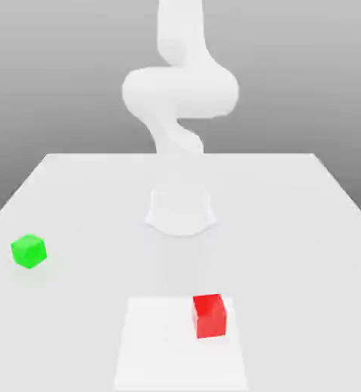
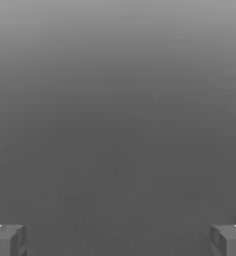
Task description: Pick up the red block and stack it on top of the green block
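Sitting at the near side of the table, the red block lies on a pale square patch, toward the patch's right side as the exterior view shows it. It is a small, plain cube, bright red all over, with smooth faces and a top that shades a little deeper toward its far edge (a slightly skewed little thing, its front face almost square to the camera). The green block, vivid green and about as big, rests farther back toward the exterior view's left, turned so that a corner points nearer the camera. The two blocks are well apart. The white arm stands at the far middle. In the hand view the gripper has its fingers spread wide open, with nothing between them.
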You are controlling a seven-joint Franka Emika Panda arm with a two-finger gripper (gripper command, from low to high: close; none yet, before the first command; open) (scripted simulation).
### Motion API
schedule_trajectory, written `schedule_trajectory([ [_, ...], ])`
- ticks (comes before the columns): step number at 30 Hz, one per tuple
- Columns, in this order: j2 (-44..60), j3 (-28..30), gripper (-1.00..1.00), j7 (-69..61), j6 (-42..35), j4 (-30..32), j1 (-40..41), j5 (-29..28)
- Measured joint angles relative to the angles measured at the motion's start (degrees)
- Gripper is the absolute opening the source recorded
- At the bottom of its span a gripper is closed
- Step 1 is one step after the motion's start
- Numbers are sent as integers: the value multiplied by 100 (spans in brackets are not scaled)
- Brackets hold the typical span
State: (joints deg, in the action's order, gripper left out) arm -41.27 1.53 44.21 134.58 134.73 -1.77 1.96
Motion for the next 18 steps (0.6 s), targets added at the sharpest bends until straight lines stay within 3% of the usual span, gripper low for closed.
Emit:
schedule_trajectory([
  [12,2623,202,0,-612,1534,1571,-739,678],
  [15,3294,101,0,-546,1967,1991,-790,544],
  [18,3875,33,0,-239,2377,2393,-770,71],
])
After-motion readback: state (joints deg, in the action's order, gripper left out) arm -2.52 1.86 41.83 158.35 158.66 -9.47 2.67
